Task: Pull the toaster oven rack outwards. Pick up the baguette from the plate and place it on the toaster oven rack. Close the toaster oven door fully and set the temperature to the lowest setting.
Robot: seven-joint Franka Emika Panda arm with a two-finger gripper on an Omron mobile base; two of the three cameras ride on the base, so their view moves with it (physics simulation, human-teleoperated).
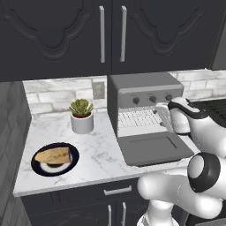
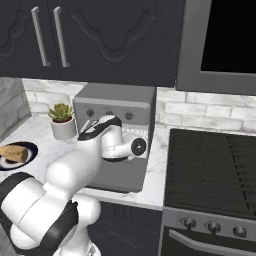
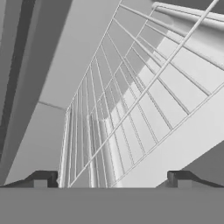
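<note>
hand view: jaws wide over toaster oven rack [image 3: 127, 109]; left base: baguette [image 1: 54, 155] on plate [image 1: 42, 167].

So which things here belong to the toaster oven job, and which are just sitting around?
Job:
toaster oven
toaster oven rack
toaster oven door, lying open
baguette
plate
gripper, open at the rack

Just there:
potted succulent
stove
wall outlet
upper cabinets
</note>
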